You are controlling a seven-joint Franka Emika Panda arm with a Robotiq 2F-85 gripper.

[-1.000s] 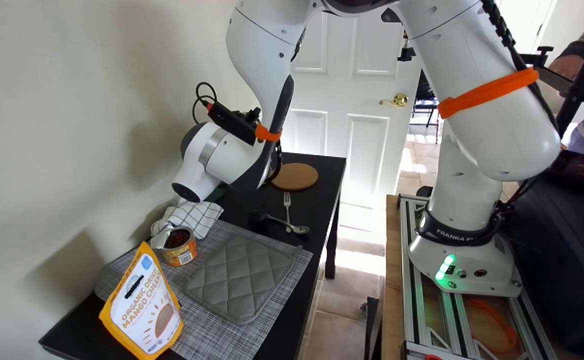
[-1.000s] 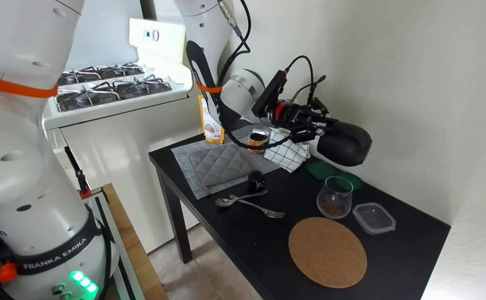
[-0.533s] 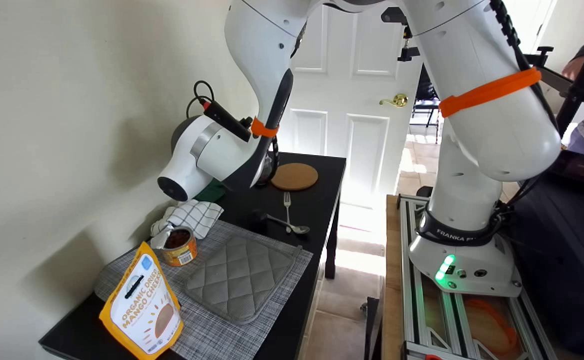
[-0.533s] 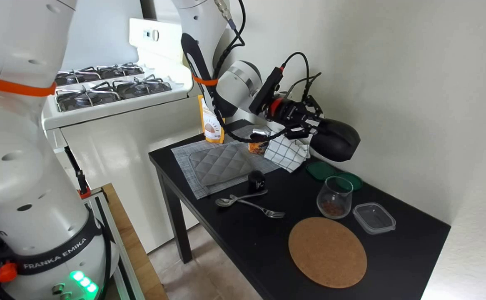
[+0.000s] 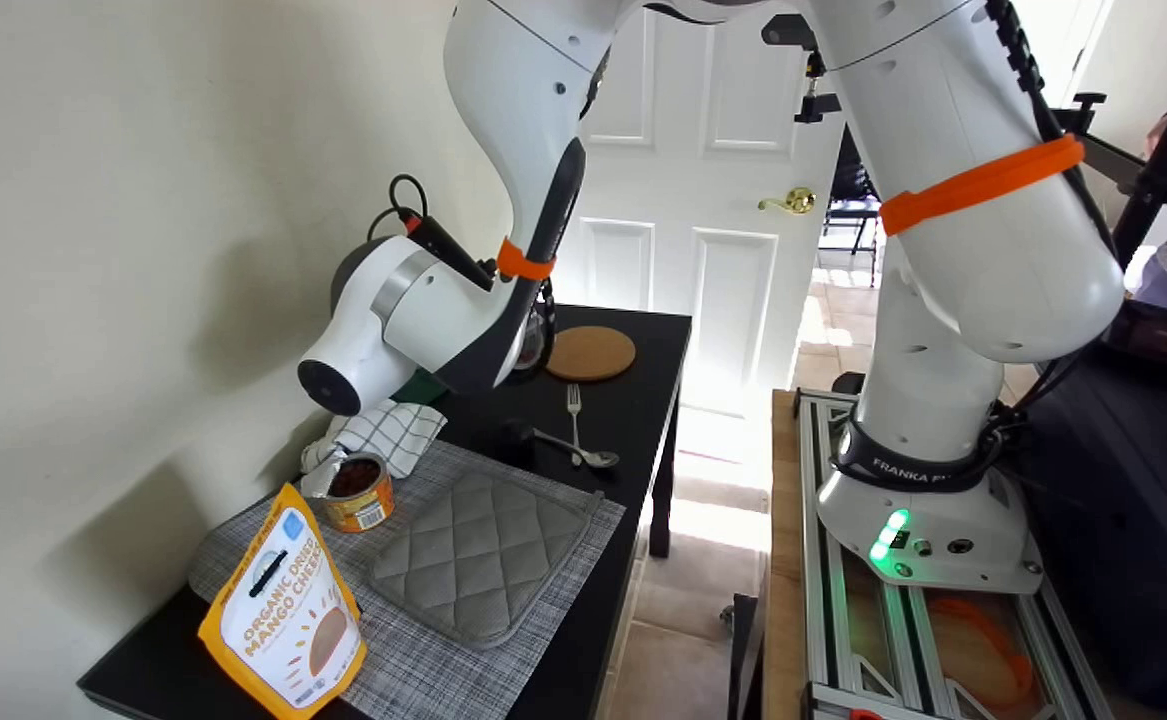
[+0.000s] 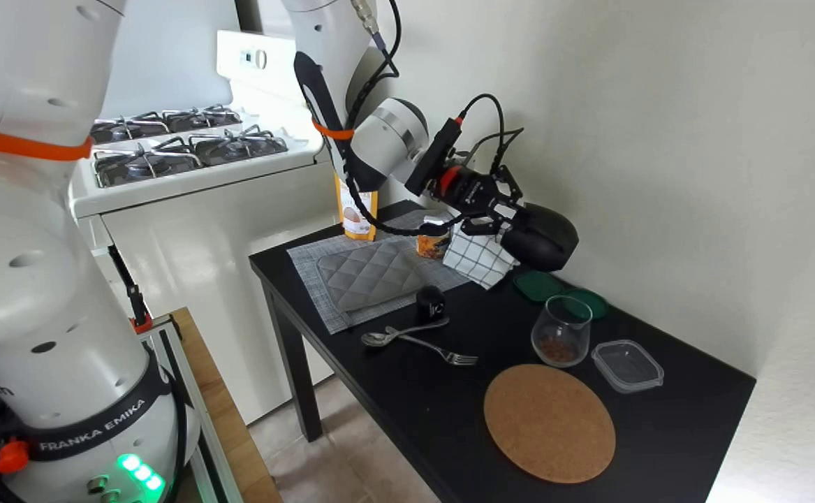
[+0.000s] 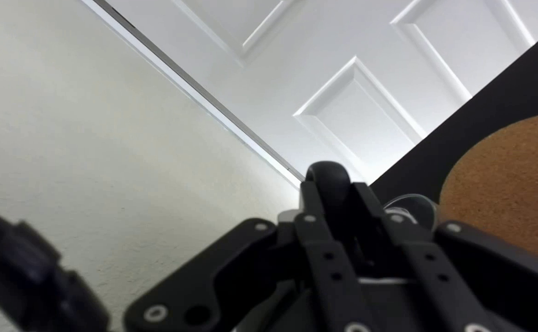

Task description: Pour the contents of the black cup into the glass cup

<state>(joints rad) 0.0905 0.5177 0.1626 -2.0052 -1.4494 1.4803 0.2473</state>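
1. The black cup (image 6: 541, 237) is held in the air above the tabletop (image 6: 449, 412), tilted, near the wall; which way its mouth faces I can't tell.
2. The fingers (image 7: 315, 230) are drawn in close together and have hold of the black cup, with a black part of it filling the narrow gap between them.
3. The glass cup (image 6: 561, 342) stands upright on the tabletop, apart from the black cup, with reddish-brown bits at its bottom.
4. Just beside the glass cup sit a clear plastic container (image 6: 627, 369) and green lids (image 6: 538, 286); a round brown board (image 6: 550, 426) lies near.
5. Farther off, a fork (image 6: 461, 359) and a spoon (image 6: 378, 339) cross near a small black container (image 6: 430, 304).
6. A grey placemat (image 5: 413, 650) bears a quilted pot holder (image 5: 483, 560) and an open can (image 5: 361, 500), with a checked cloth (image 5: 393, 435) just beside the can and a yellow-and-white pouch (image 5: 288, 610) near it.
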